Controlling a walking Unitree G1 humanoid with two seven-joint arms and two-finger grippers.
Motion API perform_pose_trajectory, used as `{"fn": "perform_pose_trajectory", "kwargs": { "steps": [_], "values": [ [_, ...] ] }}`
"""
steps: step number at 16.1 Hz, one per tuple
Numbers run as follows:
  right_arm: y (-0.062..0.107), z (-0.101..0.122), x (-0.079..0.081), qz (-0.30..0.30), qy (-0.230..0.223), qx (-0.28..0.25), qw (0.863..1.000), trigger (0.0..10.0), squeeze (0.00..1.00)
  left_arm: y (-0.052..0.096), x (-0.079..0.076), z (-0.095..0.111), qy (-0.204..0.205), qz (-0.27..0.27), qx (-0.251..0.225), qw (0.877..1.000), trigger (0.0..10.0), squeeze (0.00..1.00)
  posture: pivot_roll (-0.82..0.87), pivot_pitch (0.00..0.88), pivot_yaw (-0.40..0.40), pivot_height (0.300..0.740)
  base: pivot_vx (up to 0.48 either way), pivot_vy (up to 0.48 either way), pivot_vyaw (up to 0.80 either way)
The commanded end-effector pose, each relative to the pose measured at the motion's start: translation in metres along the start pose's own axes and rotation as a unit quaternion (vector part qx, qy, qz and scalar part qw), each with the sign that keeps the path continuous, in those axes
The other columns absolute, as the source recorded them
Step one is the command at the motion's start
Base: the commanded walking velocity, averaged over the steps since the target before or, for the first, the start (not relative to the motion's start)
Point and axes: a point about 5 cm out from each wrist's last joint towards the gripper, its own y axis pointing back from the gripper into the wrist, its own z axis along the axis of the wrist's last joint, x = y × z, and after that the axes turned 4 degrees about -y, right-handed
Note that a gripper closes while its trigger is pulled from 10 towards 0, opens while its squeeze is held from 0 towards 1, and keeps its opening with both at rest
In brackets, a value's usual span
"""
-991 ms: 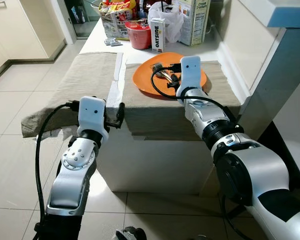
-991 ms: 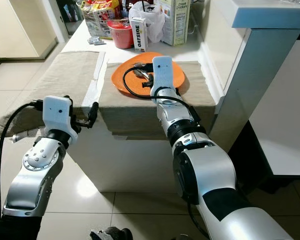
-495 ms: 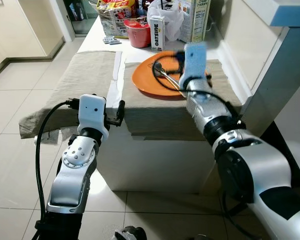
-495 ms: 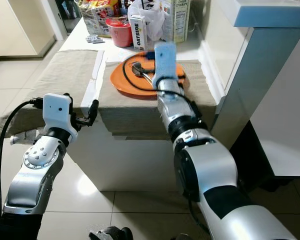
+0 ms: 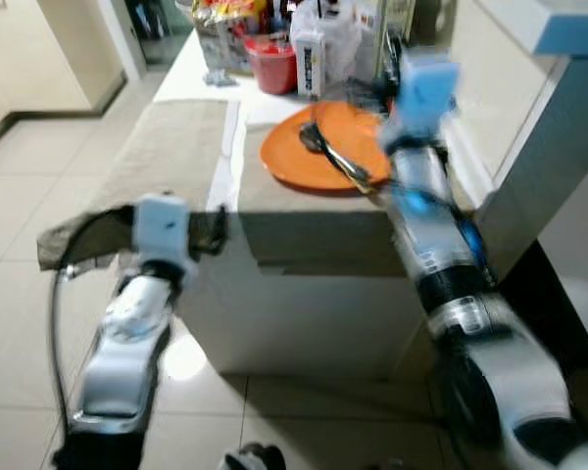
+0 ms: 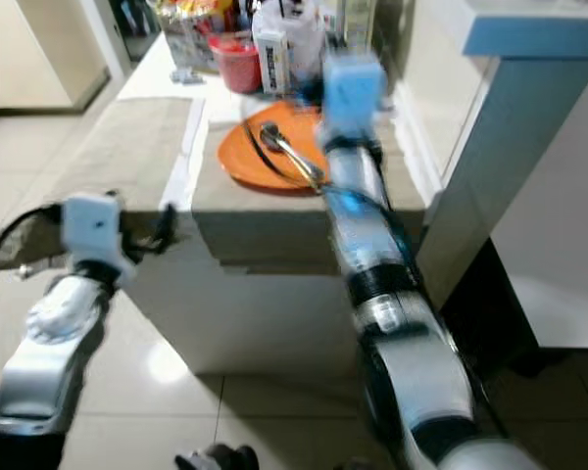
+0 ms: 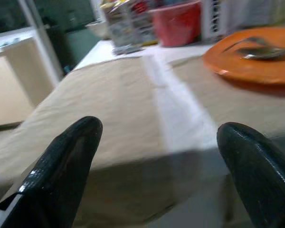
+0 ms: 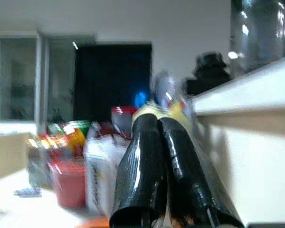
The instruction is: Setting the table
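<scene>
Your orange plate [image 5: 323, 147] sits on the cloth-covered desk [image 5: 304, 211], a spoon [image 6: 292, 155] lying on it. Your right gripper [image 8: 168, 190] hangs above the plate, fingers pressed together, empty. Your left gripper [image 7: 156, 166] waits at the desk's edge, fingers spread wide, empty.

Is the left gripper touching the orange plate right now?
Apart. In the left wrist view the open left gripper hangs before the table edge, with placemat between it and the orange plate.
</scene>
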Motion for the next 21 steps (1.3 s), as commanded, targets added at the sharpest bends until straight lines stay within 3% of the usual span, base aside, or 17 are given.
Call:
{"fn": "perform_pose_trajectory", "kwargs": {
  "steps": [1, 3, 6, 8, 12, 14, 17, 21],
  "values": [
    [0.009, 0.013, -0.011, -0.011, 0.003, -0.022, 1.000, 10.0, 0.00, 0.006, 0.007, 0.001, -0.003, 0.005, -0.003, 1.000, 10.0, 0.00, -0.05, 0.034, 0.071, 0.740, 0.000, 0.000, 0.00],
    [0.052, 0.012, -0.027, -0.009, 0.040, -0.006, 0.999, 10.0, 0.00, 0.014, 0.012, -0.001, 0.002, 0.010, 0.001, 1.000, 10.0, 0.00, -0.07, 0.019, 0.070, 0.740, 0.000, 0.000, 0.00],
    [0.094, 0.008, -0.041, 0.012, 0.084, 0.020, 0.996, 10.0, 0.00, 0.017, 0.012, -0.004, 0.012, 0.009, 0.001, 1.000, 10.0, 0.00, -0.09, 0.002, 0.060, 0.740, 0.000, 0.000, 0.00],
    [0.142, -0.009, -0.056, 0.035, 0.125, 0.094, 0.987, 10.0, 0.00, 0.014, 0.006, -0.009, 0.023, -0.004, -0.002, 1.000, 10.0, 0.00, -0.12, 0.000, 0.048, 0.740, 0.000, 0.000, 0.00],
    [0.198, -0.041, -0.072, 0.040, 0.144, 0.221, 0.964, 10.0, 0.00, 0.020, -0.003, -0.022, 0.061, -0.009, 0.018, 0.998, 10.0, 0.00, -0.13, 0.000, 0.041, 0.740, 0.000, 0.000, 0.00],
    [0.204, -0.045, -0.064, 0.066, 0.119, 0.239, 0.962, 10.0, 0.00, 0.039, -0.007, -0.035, 0.077, -0.002, 0.043, 0.996, 10.0, 0.00, -0.12, 0.000, 0.039, 0.740, 0.000, 0.000, 0.00],
    [0.205, -0.043, -0.053, 0.091, 0.067, 0.249, 0.962, 10.0, 0.00, 0.070, 0.008, -0.054, 0.073, 0.032, 0.079, 0.994, 10.0, 0.00, -0.11, 0.000, 0.049, 0.740, 0.000, 0.000, 0.00],
    [0.204, -0.044, -0.051, 0.094, 0.051, 0.242, 0.964, 10.0, 0.00, 0.074, 0.000, -0.053, 0.088, 0.023, 0.071, 0.993, 10.0, 0.00, -0.10, 0.000, 0.049, 0.740, 0.000, 0.000, 0.00]
  ]
}}
